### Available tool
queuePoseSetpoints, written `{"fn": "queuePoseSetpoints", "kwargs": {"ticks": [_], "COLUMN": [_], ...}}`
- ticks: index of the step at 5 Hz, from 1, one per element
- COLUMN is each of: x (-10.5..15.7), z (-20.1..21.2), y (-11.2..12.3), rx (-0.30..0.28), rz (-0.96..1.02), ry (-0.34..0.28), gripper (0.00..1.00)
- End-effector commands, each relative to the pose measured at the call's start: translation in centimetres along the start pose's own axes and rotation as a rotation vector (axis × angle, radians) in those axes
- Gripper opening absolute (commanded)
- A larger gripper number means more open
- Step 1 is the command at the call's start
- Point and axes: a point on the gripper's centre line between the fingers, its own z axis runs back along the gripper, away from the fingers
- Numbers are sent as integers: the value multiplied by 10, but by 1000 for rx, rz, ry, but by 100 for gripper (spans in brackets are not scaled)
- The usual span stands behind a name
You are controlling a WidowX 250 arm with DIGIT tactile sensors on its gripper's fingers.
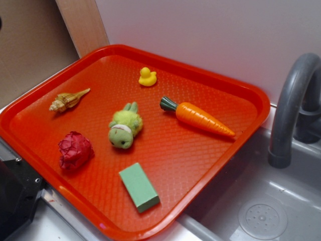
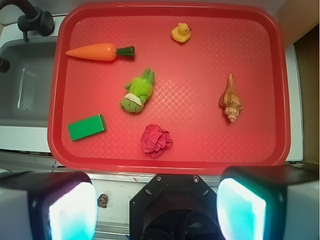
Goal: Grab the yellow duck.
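Observation:
The tiny yellow duck (image 1: pixel 147 77) with an orange beak stands upright near the far edge of the red tray (image 1: pixel 210 85). In the wrist view the duck (image 2: pixel 181 33) is at the top, right of centre, far from my gripper (image 2: pixel 157 210). The gripper hangs high over the tray's (image 2: pixel 165 162) near rim. Its two fingers (image 2: pixel 70 210) stand wide apart at the bottom corners, with nothing between them. In the exterior view the fingers are out of view.
On the tray lie a carrot (image 1: pixel 198 116), a fuzzy yellow-green plush animal (image 1: pixel 124 126), a shell (image 1: pixel 67 100), a crumpled red ball (image 1: pixel 74 149) and a green block (image 1: pixel 139 187). A grey sink (image 1: pixel 266 211) with a faucet (image 1: pixel 291 110) is to the right. A black robot part (image 1: pixel 15 196) is at the bottom left.

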Motion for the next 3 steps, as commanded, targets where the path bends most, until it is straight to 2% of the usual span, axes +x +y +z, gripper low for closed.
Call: {"fn": "queuePoseSetpoints", "kwargs": {"ticks": [1,2,3], "x": [0,38,76], "z": [0,-2,-9], "y": [0,-8,-18], "rx": [0,-17,-10], "rz": [0,74,107], "ry": [0,-67,-114], "gripper": [100,100,100]}}
